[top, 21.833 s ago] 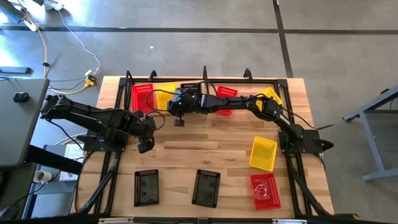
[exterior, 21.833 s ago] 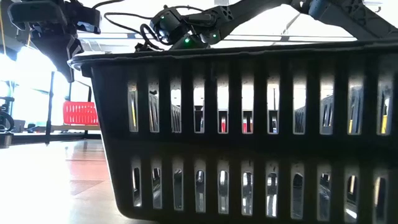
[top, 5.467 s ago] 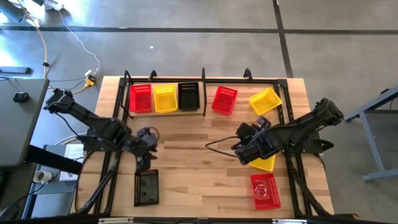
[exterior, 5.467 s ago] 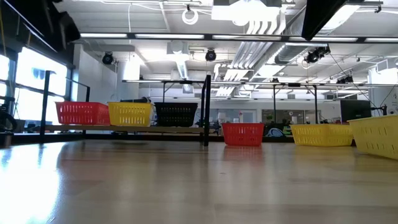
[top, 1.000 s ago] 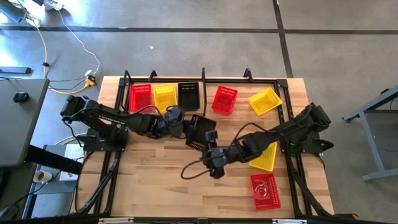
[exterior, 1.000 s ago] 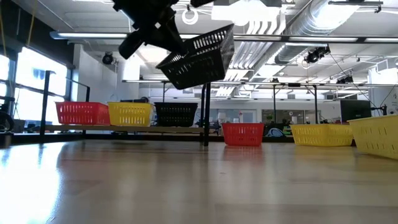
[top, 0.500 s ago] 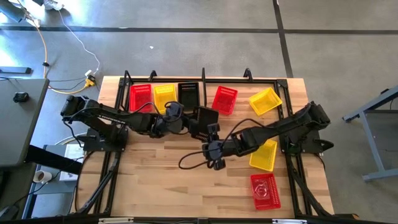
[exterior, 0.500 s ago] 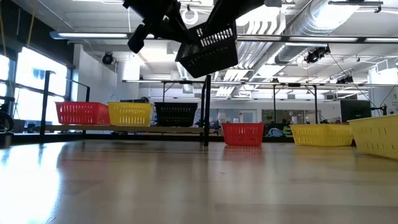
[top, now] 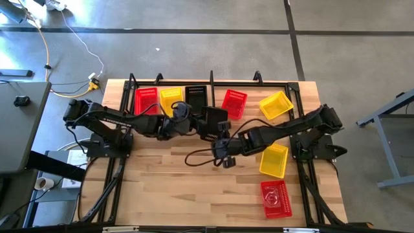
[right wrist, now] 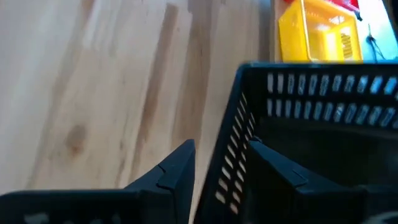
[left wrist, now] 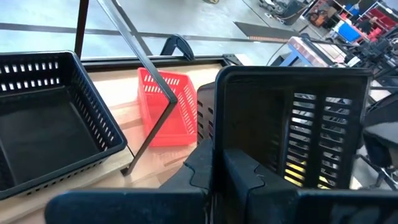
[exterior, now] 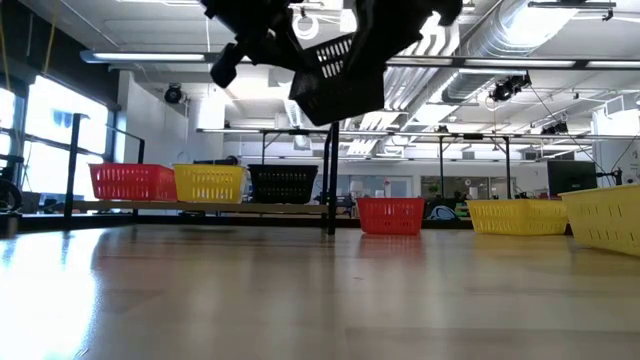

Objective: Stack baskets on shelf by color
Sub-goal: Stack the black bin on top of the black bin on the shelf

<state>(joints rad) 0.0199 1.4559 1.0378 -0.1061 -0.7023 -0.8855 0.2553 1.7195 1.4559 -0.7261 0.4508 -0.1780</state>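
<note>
A black basket (top: pixel 213 123) hangs high over the table's middle, just in front of the shelf (top: pixel 212 81). My left gripper (top: pixel 194 126) is shut on it. My right gripper (right wrist: pixel 217 168) stands open at the basket's near side, one finger inside its slotted wall (right wrist: pixel 233 149) and one outside; I cannot tell whether they touch it. On the shelf's left half, a red basket (top: pixel 146 100), a yellow basket (top: pixel 170 100) and a black basket (top: pixel 196 98) rest on their bottoms. On its right half stand a red basket (top: pixel 233 103) and a yellow basket (top: pixel 275 105). My left gripper pinches the black basket's rim (left wrist: pixel 219 146) between its two shut fingers, coming nearly level from the table's left. The basket is lifted clear of the table and tipped, its open side turned toward the gripper (exterior: pixel 340 75).
A yellow basket (top: pixel 273 160) and a red basket (top: pixel 276 199) lie on the table's near right. The shelf's black centre post (exterior: pixel 332 175) stands just beyond the held basket. Bare wood lies at the near left (top: pixel 168 188).
My right gripper has come from the table's middle toward the far edge, tipping further down, until its open fingers straddle the black basket's wall. My left gripper has tipped, and the basket has turned in its hold, staying clear of the table.
</note>
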